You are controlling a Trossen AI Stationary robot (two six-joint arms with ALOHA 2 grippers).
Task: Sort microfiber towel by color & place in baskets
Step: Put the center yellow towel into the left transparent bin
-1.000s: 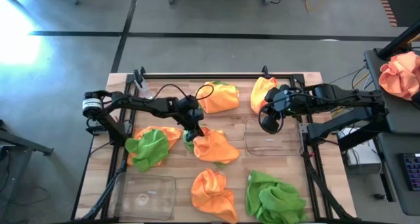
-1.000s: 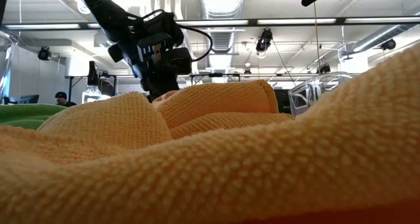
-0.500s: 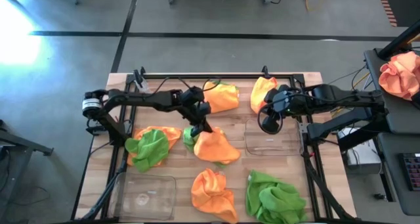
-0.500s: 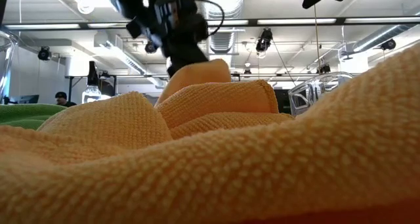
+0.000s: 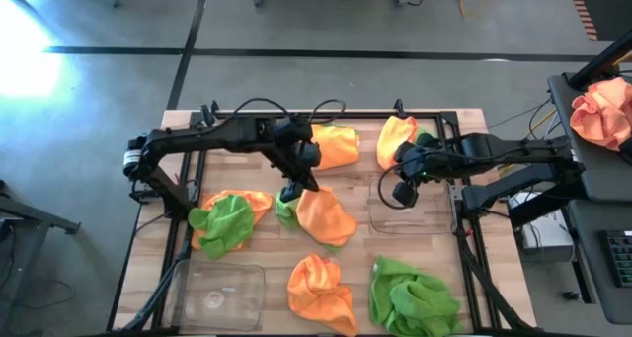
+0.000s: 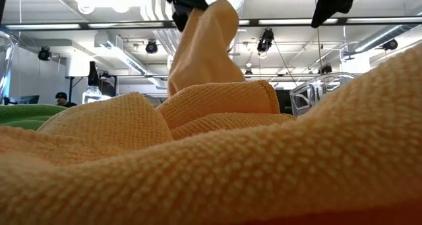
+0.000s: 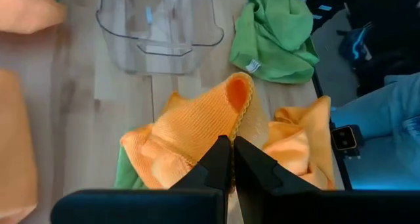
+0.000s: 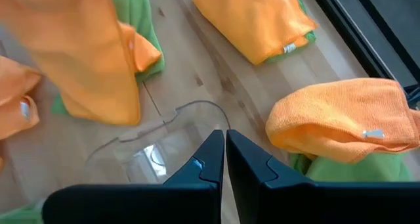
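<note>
Above table centre, left pincer (image 5: 292, 191) is gripping an orange towel (image 5: 321, 216) hanging lengthwise below it, w/ clear basket (image 5: 413, 206) lying nearer closed, empty right pincer (image 5: 402, 194).

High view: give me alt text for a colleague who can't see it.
The left gripper, shut on an orange towel, lifts it at mid-table. The right gripper hovers shut over a clear basket; other orange and green towels lie around.
</note>
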